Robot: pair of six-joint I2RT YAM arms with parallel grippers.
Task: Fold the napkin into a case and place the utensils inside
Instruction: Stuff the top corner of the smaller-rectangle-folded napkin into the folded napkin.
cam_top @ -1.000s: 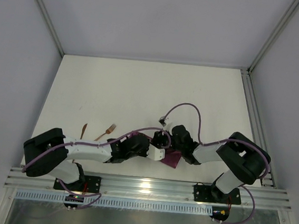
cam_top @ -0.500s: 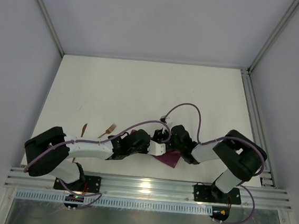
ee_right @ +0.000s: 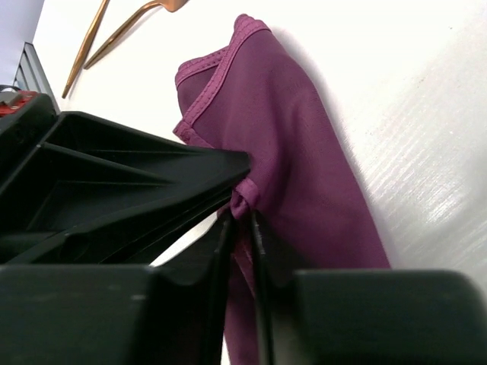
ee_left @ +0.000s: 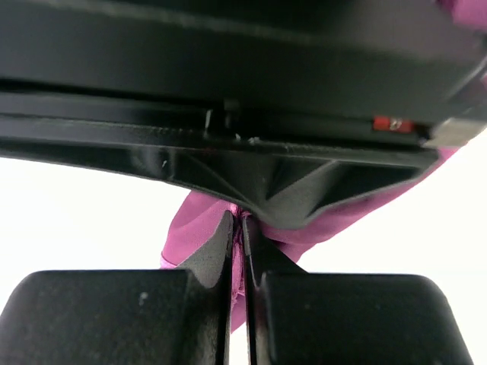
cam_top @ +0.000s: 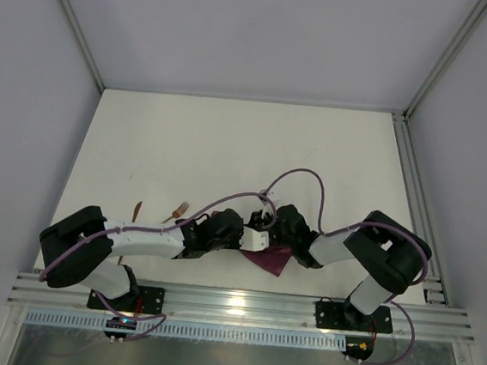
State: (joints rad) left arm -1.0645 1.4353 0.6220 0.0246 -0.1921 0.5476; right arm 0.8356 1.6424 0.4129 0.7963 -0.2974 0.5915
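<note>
You are partway through the fold, with nothing packed yet. The napkin (cam_top: 272,259) lies bunched at the six o'clock edge of the desk (cam_top: 230,147), a little toward three o'clock of centre, and it reads as a loose lump rather than a narrow case. The left fingers (ee_left: 221,245) are clenched on a thin pinch of the cloth, and the right fingers (ee_right: 222,247) are clamped on a hemmed fold of it, the two meeting over the same spot. The fork (cam_top: 180,207) and another slim copper piece (cam_top: 137,212) sit bare on the desk, well apart at nine o'clock of the napkin. I judge that you must finish shaping the pouch, then load the utensils.
</note>
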